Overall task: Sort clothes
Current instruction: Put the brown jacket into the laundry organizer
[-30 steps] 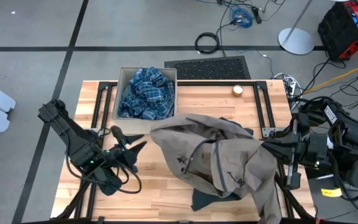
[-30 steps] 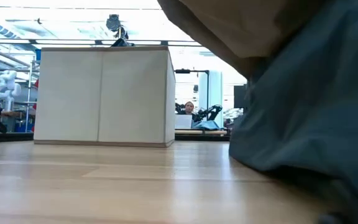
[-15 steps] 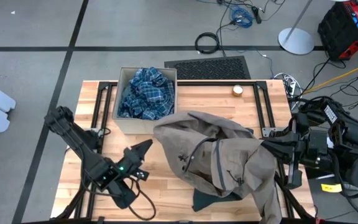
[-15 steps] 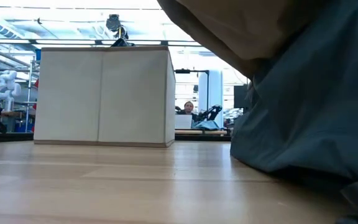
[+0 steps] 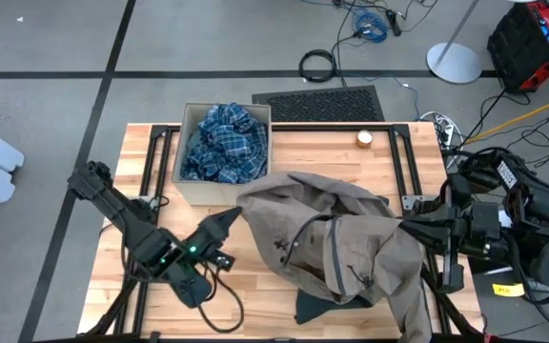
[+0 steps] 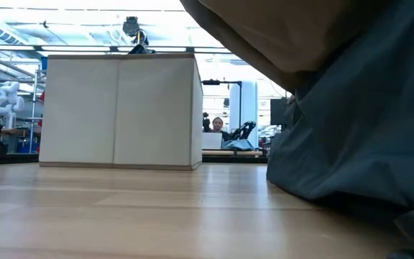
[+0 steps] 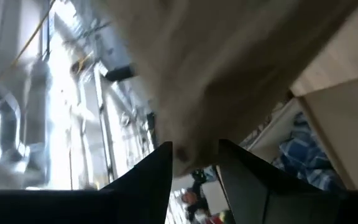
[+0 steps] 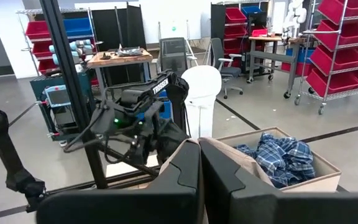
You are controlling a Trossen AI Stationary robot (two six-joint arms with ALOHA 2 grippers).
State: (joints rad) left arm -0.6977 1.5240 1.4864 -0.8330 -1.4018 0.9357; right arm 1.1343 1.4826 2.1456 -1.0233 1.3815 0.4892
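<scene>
A taupe-brown jacket (image 5: 336,238) is draped over the table's middle and right, its right side raised and its left part in the air above the wood. My right gripper (image 5: 403,229) is shut on it at the right. A dark teal piece (image 5: 317,305) lies under the jacket on the table, large in the low view (image 6: 358,137). The blue-white plaid shirt (image 5: 225,143) lies in the cardboard box (image 5: 187,124). My left gripper (image 5: 232,219) is open, level, with its fingers (image 7: 160,171) at the jacket's left edge (image 7: 185,149). My right gripper pinches a fold of the taupe jacket (image 8: 199,146) between its two shut fingers, coming level from the table's right side. The cloth rises at the fingers and stretches to the left in the air, its lower parts lying on the table. Whether my left gripper touches the jacket's edge, I cannot tell.
The box stands at the table's far left-middle. A small roll of tape (image 5: 364,137) lies at the far right. Black frame rails (image 5: 149,171) run along both sides of the table. Bare wood lies between the box and the near edge. A person (image 6: 216,124) sits far behind.
My left gripper has gone toward the table's right, up to the jacket's left edge, and has rolled about its own length on the way. Its fingers have stayed open. My right gripper and the raised jacket have kept still.
</scene>
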